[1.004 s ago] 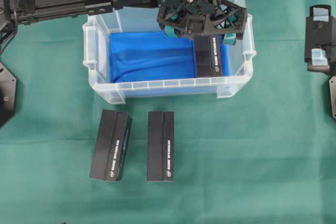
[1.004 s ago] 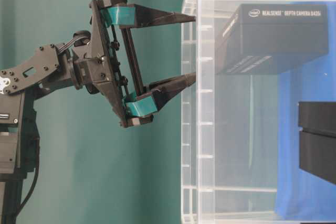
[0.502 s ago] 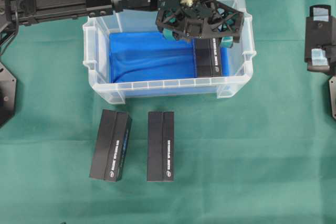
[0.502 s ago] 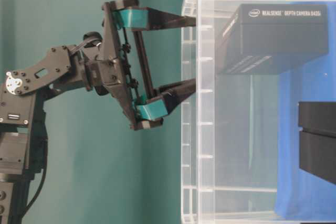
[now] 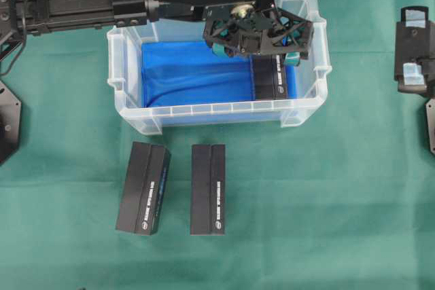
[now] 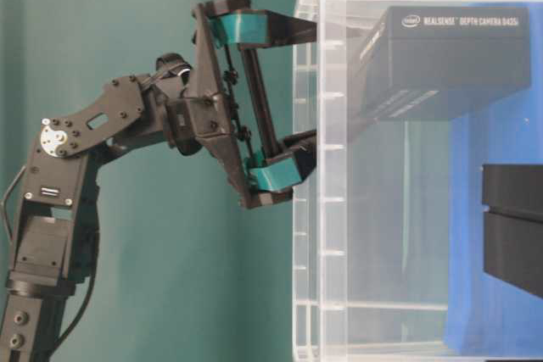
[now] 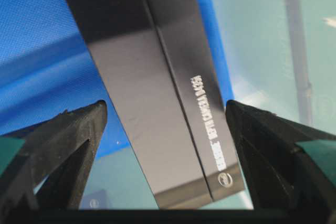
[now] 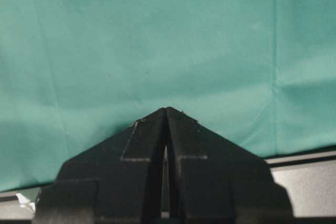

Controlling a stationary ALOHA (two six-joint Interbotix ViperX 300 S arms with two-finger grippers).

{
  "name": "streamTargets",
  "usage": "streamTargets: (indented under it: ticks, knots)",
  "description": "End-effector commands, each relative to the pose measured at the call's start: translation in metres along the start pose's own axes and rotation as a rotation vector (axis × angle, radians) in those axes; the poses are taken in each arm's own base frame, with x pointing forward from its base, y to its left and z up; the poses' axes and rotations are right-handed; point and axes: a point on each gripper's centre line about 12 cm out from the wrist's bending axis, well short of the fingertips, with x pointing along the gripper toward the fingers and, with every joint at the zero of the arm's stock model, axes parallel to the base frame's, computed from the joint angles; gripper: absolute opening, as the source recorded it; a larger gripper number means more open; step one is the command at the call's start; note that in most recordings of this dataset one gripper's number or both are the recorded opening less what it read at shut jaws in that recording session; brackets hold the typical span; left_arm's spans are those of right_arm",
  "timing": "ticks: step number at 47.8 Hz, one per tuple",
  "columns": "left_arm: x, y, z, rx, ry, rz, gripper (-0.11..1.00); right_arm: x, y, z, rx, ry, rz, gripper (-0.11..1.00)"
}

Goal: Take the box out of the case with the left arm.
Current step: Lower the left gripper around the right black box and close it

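One black box [image 5: 270, 79] lies at the case's [image 5: 129, 86] three o'clock end, so the left gripper [image 5: 257, 47] hangs spread wide, probably to straddle it.

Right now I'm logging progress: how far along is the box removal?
Done: two boxes lie on the cloth in front of the case. In hand: the left gripper, open, hangs over the last box in the case, fingers on either side of it. Left: close, lift it out. The right gripper is shut, idle.
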Motion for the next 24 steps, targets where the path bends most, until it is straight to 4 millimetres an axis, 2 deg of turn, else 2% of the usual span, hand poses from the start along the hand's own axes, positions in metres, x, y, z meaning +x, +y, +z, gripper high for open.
streamTargets:
  ticks: [1,24]
  knots:
    - [-0.008,-0.003,0.002,-0.003,-0.017,-0.033,0.97,-0.004,0.001,0.002,0.0,-0.017,0.006,-0.01]
    - [0.018,-0.003,0.001,-0.001,-0.011,-0.028,0.97,-0.003,0.001,0.002,0.0,-0.017,0.006,-0.01]
